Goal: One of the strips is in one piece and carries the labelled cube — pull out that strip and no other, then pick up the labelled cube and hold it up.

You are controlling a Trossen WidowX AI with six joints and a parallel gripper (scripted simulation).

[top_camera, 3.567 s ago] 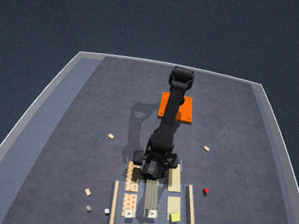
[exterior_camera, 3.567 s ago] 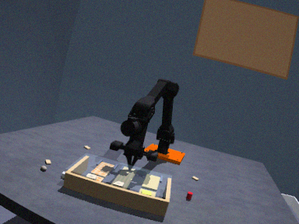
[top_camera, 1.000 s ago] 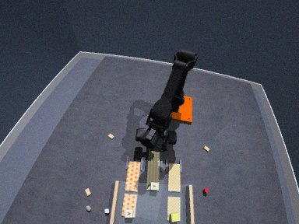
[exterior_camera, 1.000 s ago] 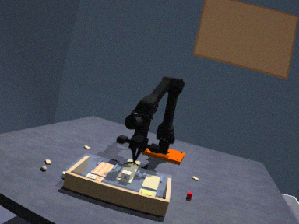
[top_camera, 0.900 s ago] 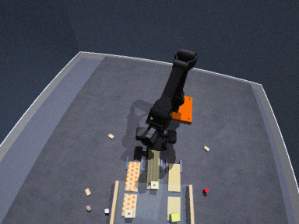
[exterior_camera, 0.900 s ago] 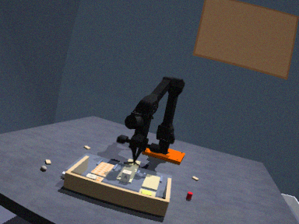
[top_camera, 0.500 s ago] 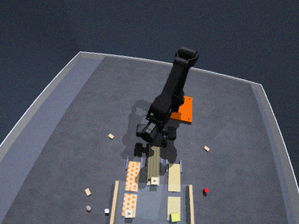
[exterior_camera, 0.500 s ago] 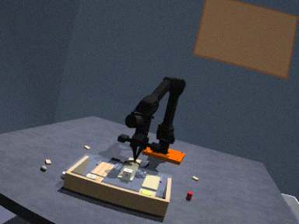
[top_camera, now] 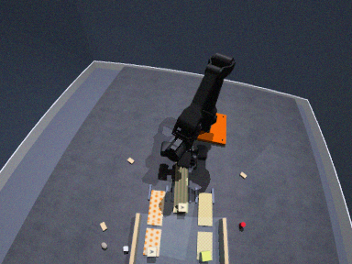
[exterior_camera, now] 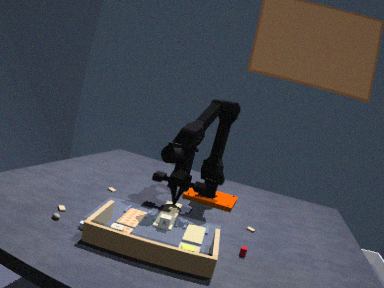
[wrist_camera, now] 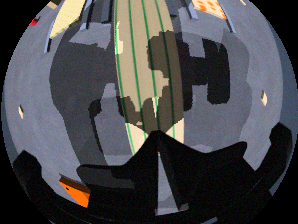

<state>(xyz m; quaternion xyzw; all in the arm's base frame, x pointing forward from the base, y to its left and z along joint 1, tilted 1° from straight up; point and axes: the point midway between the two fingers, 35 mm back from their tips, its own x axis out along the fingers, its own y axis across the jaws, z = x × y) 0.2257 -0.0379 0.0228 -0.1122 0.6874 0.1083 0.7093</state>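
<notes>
A green-striped strip in one piece lies in the middle, with a pale cube labelled A on its far end. My gripper is shut, its tips down at the strip's near end, with nothing seen between them. An orange-dotted strip is split by a gap; its far piece bears another pale cube labelled A. A yellow hatched strip is also split; its far piece bears a yellow-green cube.
A wooden-walled frame surrounds the far pieces. Thin blue guides flank the strips. A red cylinder stands on the right. A white cube, a grey pebble and small tan blocks lie around.
</notes>
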